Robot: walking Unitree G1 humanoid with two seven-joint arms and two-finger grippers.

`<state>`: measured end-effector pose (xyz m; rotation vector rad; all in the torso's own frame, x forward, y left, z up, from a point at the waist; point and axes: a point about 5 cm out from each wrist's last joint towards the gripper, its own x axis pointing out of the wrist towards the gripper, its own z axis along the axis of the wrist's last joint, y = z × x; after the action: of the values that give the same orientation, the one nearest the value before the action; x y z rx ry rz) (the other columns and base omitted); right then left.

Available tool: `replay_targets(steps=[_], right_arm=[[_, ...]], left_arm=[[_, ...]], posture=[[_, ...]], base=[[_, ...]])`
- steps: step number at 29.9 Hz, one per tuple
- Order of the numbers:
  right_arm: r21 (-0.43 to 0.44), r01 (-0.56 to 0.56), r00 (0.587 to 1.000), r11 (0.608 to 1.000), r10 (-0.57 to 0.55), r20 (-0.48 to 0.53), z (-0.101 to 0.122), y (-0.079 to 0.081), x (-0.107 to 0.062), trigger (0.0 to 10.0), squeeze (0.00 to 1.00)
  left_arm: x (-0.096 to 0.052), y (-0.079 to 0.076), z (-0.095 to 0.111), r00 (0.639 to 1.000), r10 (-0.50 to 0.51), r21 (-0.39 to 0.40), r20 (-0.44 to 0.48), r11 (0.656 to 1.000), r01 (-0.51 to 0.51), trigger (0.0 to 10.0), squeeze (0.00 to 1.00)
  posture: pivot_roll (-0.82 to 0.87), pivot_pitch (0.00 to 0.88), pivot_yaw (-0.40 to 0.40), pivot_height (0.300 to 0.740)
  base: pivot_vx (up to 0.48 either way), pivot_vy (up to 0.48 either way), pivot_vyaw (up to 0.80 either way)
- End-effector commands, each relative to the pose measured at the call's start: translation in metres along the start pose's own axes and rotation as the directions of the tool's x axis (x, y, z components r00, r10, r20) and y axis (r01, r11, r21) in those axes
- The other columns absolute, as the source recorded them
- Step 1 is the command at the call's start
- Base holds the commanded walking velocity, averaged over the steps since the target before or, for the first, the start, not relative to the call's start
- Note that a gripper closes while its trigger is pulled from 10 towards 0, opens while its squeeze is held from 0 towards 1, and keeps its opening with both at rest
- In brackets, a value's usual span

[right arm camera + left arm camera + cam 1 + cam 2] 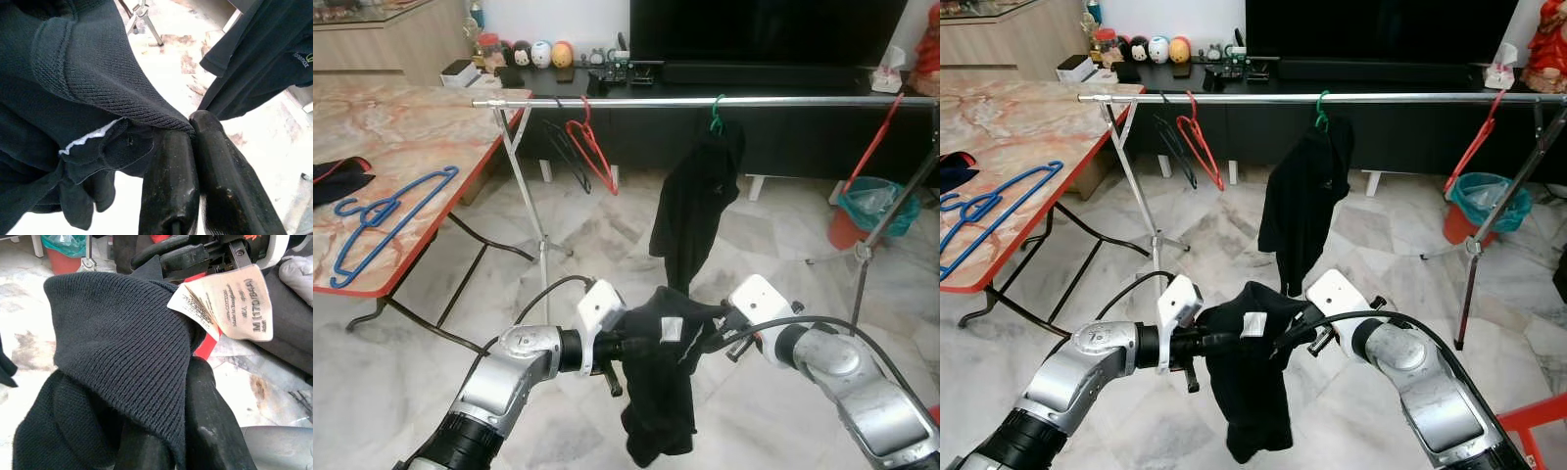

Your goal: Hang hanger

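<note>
Gripping one black shirt (658,392) (collar end), both left gripper (628,345) and right gripper (717,331) clamp shut.

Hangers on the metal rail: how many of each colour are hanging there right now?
Red hangers: 2
Black hanger: 1
Green hanger: 1, carrying a black shirt
Total: 4 on the rail

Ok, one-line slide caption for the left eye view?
Both grippers, left gripper and right gripper, hold a black shirt before the clothes rail.
</note>
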<state>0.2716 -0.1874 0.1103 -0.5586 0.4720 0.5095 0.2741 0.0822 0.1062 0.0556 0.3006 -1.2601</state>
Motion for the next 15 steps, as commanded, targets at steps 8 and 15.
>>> replay_targets(steps=[8, 15], right_arm=[[-0.038, 0.146, 0.980, 0.989, -0.149, -0.132, -0.020, -0.025, -0.009, 0.0, 0.00], [-0.016, 0.140, 0.984, 0.990, -0.140, -0.113, -0.016, -0.023, -0.007, 0.0, 0.00]], left_arm=[[-0.017, 0.017, -0.020, 0.984, 0.120, 0.057, -0.129, 0.992, -0.114, 10.0, 0.00], [-0.017, 0.018, -0.011, 0.990, 0.130, 0.049, -0.051, 0.991, -0.127, 10.0, 0.00]], posture=[[-0.02, 0.036, 0.015, 0.740], [-0.02, 0.035, 0.016, 0.740]], base=[[0.000, 0.000, 0.00], [0.000, 0.000, 0.00]])
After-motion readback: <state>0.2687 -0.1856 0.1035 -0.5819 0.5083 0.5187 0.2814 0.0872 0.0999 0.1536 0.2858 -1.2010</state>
